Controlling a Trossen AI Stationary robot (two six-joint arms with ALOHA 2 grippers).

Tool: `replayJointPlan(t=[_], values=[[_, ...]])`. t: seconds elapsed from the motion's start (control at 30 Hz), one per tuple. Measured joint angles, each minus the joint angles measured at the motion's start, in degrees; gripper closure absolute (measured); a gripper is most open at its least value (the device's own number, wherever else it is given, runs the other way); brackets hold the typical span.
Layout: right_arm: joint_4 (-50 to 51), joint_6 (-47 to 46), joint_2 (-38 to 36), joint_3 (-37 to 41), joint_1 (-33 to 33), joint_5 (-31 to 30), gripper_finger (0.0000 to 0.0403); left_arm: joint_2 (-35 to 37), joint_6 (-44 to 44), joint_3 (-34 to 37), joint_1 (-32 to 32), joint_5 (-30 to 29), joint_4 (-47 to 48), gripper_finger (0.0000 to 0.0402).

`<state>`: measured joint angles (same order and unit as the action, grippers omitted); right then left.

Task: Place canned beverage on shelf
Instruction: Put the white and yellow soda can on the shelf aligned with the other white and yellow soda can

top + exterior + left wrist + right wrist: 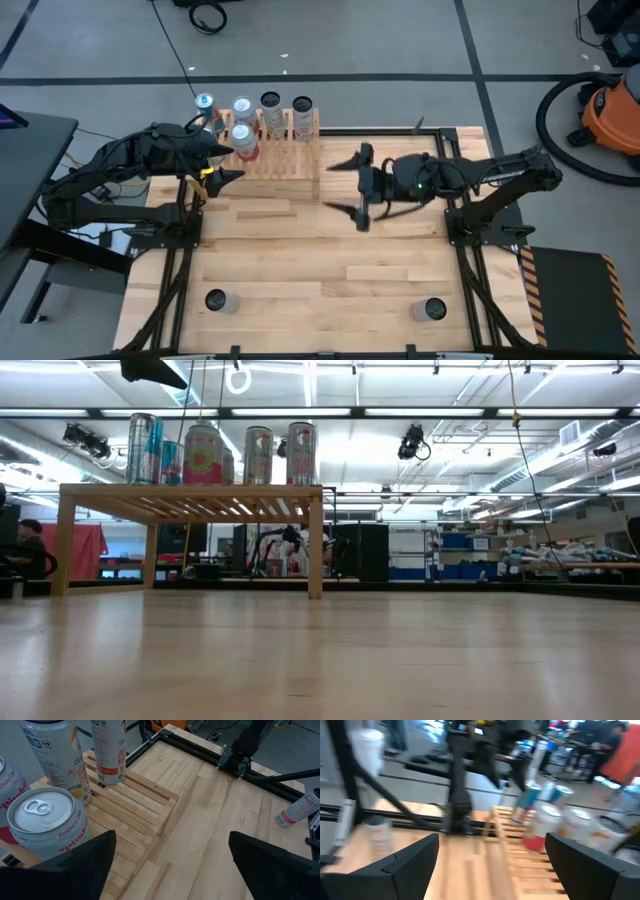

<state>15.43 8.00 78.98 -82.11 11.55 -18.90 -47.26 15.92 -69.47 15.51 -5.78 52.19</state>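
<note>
Light-wood bench [300, 270], butcher-block top, carrying one shelf [285, 160] of slatted pale wood at its far edge, left of centre. Cans on the shelf: six, one partly hidden by the left gripper in the high view, standing upright. The others are a blue-topped can [205, 105] at the shelf's far left corner, a white-topped can [242, 108] beside it, a dark-topped can [271, 102], a second dark-topped can [302, 105] near the shelf's right end, and a raspberry-lime can [243, 138] with a red band, nearer the shelf's front-left. Further cans on the bench itself: two, one [217, 300] near the front-left corner and one [433, 310] near the front-right corner, both upright and well apart from the arms. Left gripper [222, 165]: at the shelf's left end, jaws wide apart and holding nothing; its wrist view shows the raspberry-lime can [47, 827] just beside one jaw, not between the two. Right gripper [352, 190]: over the bench to the right of the shelf, jaws spread wide and empty, clear of every can. Low view: the shelf [190, 500] stands on plain legs with cans in a row on top. Orange shop vacuum [610, 115] on the floor beyond the bench's far right corner.
</note>
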Motion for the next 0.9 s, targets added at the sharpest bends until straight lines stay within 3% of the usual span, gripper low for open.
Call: replayJointPlan(t=[0.47, 0.9], values=[[-2.9, -3.5, 5.6, 0.0, 7.5, 14.3, 0.0028, 0.0, 1.5, 0.0, 0.0, 0.0, 0.6, 0.0012], [-1.4, -6.9, 8.9, 0.0, 9.3, 15.6, 0.0028, 0.0, 2.1, 0.0, 0.0, 0.3, 1.3, 0.0012]])
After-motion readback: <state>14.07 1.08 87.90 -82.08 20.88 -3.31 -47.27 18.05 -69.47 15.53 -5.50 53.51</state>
